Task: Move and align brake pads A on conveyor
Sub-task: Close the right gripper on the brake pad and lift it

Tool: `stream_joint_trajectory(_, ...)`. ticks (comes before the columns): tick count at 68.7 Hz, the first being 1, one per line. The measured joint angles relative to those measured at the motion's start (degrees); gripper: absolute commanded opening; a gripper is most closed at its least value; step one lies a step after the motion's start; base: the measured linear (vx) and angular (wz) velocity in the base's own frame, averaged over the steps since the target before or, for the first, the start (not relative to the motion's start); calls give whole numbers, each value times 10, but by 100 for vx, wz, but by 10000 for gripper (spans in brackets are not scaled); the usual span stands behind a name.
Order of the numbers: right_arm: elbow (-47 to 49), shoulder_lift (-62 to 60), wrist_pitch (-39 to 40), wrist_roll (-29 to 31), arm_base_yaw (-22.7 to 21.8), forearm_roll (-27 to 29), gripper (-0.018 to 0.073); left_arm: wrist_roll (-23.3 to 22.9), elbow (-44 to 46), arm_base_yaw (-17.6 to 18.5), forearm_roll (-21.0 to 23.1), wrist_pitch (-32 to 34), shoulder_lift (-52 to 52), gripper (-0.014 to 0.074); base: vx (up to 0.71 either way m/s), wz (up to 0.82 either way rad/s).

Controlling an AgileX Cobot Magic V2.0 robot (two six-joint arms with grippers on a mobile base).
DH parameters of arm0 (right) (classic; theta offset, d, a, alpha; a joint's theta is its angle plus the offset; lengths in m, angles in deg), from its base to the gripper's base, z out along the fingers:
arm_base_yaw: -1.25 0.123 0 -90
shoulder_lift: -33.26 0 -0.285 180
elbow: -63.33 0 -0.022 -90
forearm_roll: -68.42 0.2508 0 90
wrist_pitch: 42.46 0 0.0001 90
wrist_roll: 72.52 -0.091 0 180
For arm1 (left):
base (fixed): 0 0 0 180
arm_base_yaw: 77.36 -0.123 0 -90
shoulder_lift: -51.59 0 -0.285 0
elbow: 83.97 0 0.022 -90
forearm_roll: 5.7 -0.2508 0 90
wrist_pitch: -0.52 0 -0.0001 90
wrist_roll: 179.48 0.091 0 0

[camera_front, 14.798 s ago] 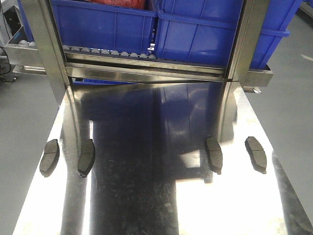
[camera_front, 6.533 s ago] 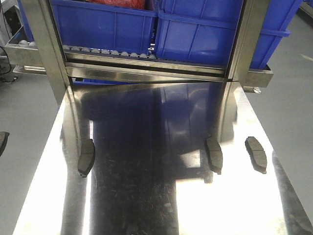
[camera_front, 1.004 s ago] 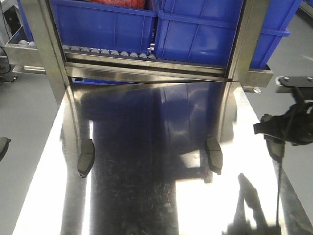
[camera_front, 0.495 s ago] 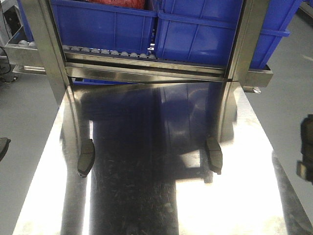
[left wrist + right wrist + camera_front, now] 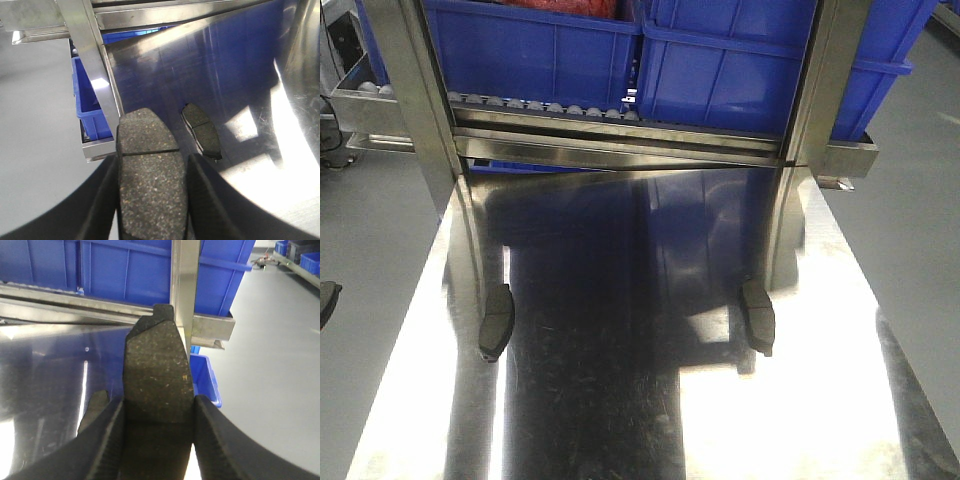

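Steel tabletop (image 5: 620, 430) is bearing two brake pads (image 5: 496, 320) (image 5: 757, 315) awaiting transfer, while left gripper (image 5: 152, 167) and right gripper (image 5: 157, 407) are each clenching another

Steel table (image 5: 620, 420); two brake pads (image 5: 496, 320) (image 5: 757, 315) atop

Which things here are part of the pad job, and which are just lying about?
Job: first pad in left hand; second pad in right hand; left table pad; right table pad; steel table, serving as the conveyor.
Lying about: blue bins; roller rack.
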Motion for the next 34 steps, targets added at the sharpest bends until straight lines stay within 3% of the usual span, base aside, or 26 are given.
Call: stream_joint_trajectory(34, -1, 0, -11, 0, 0, 0, -6, 0, 0, 0, 0, 0, 0, 109, 0, 0)
